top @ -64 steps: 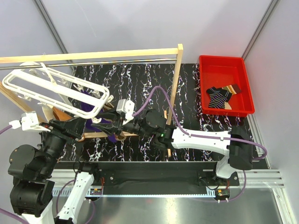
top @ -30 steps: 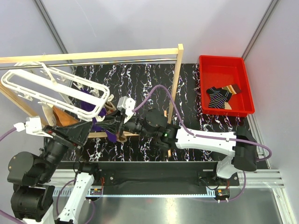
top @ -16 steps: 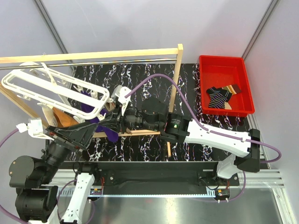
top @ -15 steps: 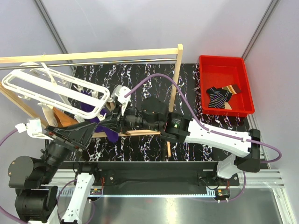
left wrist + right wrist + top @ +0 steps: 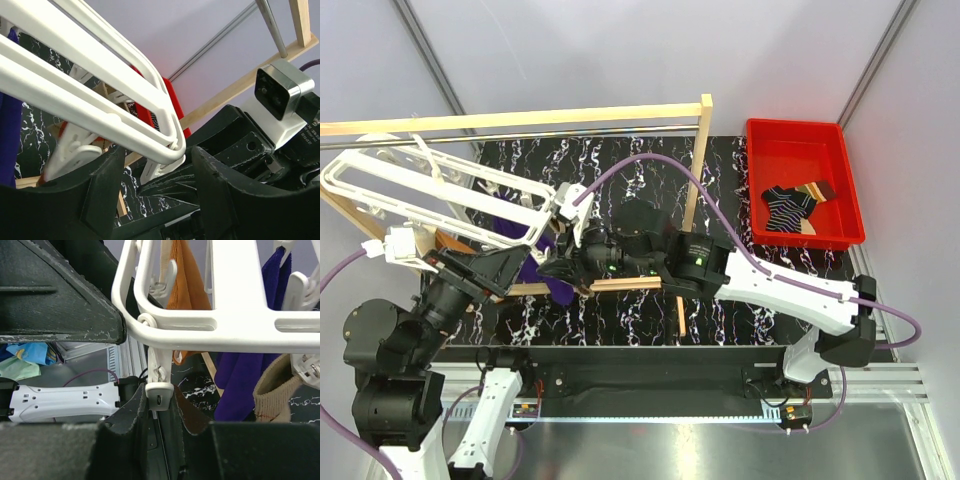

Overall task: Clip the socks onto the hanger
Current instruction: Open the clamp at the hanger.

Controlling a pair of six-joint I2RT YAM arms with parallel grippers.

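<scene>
The right gripper, nearly closed, is pinching a clip beneath the hanger beside a hung purple sock, while the open left gripper is straddling the hanger's corner; next, probably, a sock must enter that clip.

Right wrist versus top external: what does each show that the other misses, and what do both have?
Only right wrist: the right gripper pinching a dangling white clip. Only top external: the red bin at far right, holding a striped sock. Both: the white hanger and a purple sock hanging from it.
</scene>
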